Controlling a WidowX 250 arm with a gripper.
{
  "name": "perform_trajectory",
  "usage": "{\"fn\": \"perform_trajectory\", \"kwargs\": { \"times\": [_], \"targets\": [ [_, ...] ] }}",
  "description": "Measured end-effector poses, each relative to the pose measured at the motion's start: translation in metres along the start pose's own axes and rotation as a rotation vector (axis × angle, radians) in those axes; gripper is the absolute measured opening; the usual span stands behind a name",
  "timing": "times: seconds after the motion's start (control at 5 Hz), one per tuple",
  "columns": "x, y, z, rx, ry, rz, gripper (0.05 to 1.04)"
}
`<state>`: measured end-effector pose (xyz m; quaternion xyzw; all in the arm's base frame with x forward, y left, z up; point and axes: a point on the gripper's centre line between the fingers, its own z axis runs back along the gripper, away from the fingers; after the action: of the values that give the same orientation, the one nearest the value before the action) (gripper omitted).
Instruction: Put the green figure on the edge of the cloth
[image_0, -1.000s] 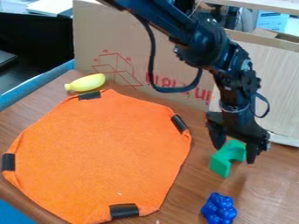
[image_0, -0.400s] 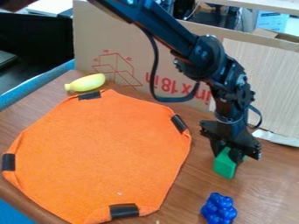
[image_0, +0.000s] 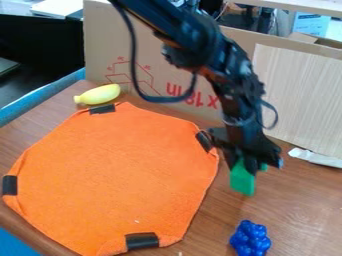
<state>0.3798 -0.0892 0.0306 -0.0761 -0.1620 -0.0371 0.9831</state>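
Note:
At the right of the camera view, the black gripper (image_0: 250, 166) hangs over the table just beyond the cloth's right edge, shut on the green figure (image_0: 242, 181). The figure's upper part is partly hidden by the fingers, and its lower block hangs below them. How far the figure is above the table I cannot tell. The orange cloth (image_0: 120, 175) lies flat on the left and middle of the table, with black clips or strips on its edges, one of them close to the gripper's left side.
A blue grape-like toy (image_0: 250, 239) lies near the front right, below the gripper. A yellow banana toy (image_0: 98, 94) rests behind the cloth at the back left. The cardboard box (image_0: 160, 65) stands along the table's back, with a white strip (image_0: 315, 158) at the right.
The gripper has come down and shut on the green figure, then moved left toward the cloth with it. The cloth, grapes and banana have stayed in place.

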Motion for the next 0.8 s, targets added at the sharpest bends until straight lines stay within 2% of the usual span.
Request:
{"fn": "perform_trajectory", "kwargs": {
  "times": [0.2, 0.4, 0.6, 0.8],
  "targets": [
    [-0.013, 0.029, 0.032, -0.016, -0.050, 0.080, 0.288],
    [-0.038, 0.060, 0.056, -0.010, -0.063, 0.154, 0.288],
    [-0.078, 0.107, 0.072, 0.018, -0.041, 0.269, 0.288],
    [-0.114, 0.148, 0.080, 0.088, -0.008, 0.382, 0.288]
  ]
}}
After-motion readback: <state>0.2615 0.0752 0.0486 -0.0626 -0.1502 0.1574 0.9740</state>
